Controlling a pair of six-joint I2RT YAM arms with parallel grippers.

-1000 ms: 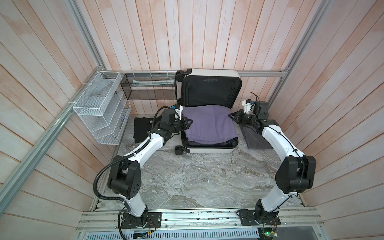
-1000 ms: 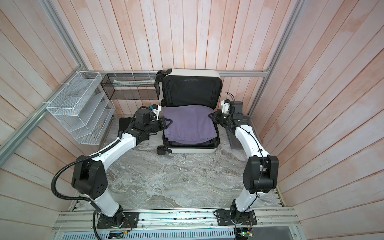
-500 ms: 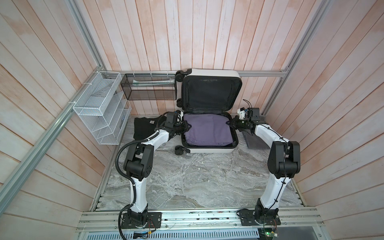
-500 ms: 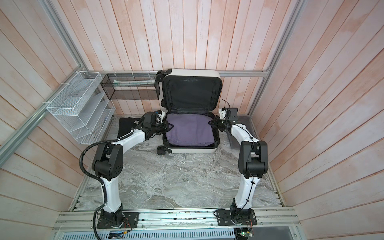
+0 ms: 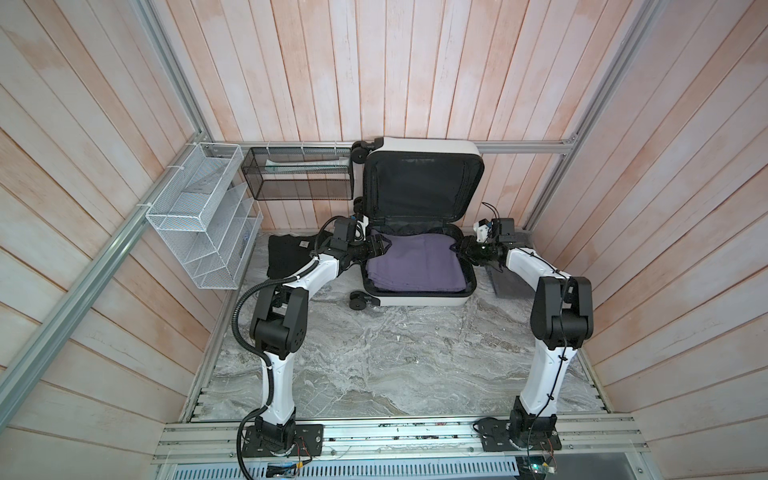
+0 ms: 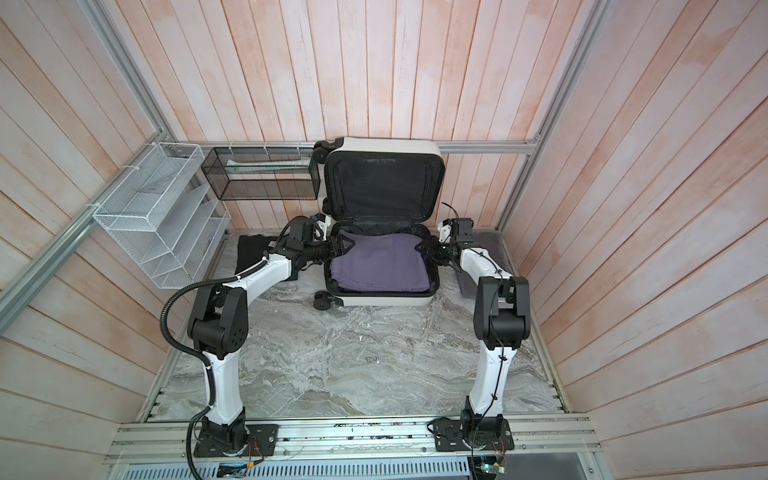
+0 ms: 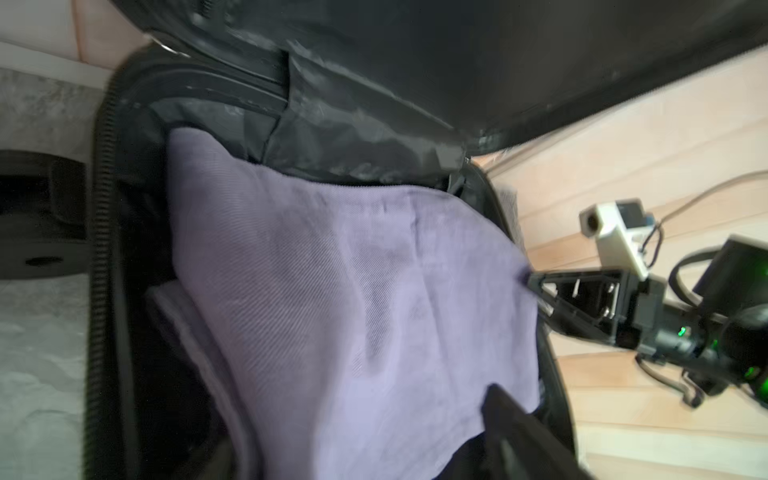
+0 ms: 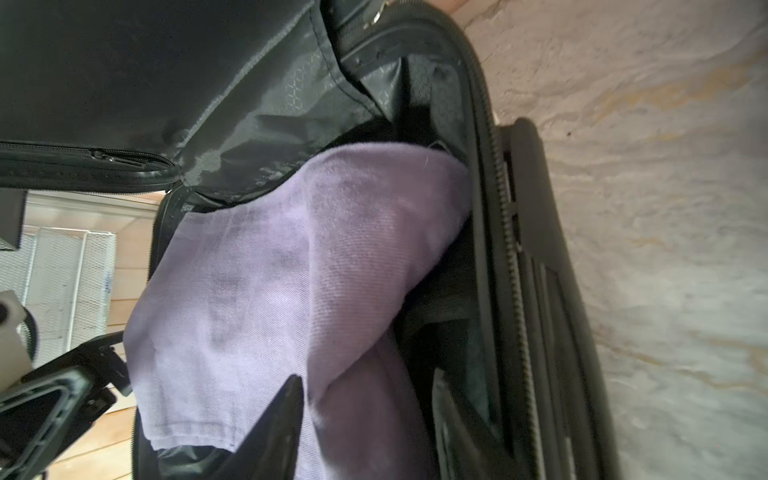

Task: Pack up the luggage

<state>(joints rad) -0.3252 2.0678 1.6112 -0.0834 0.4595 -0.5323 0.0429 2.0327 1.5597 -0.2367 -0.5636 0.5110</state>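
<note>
Luggage (image 5: 419,300) open on the tabletop (image 5: 395,353), right between the tools, purple towel (image 5: 415,268) bulging inside. Left tool (image 5: 381,246) spread, right tool (image 5: 460,249) spread, pinching nothing. Best now: back straight out past the zipper rim (image 8: 505,216), no snagging cloth, then pat corners down.

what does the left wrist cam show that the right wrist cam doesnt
Only the left wrist view shows the right gripper, its fingertips at the edge of the purple towel. Only the right wrist view shows the left gripper, the white wire rack and the lid's zip. Both show the purple towel lying in the open luggage, the black lining and the marble floor.
</note>
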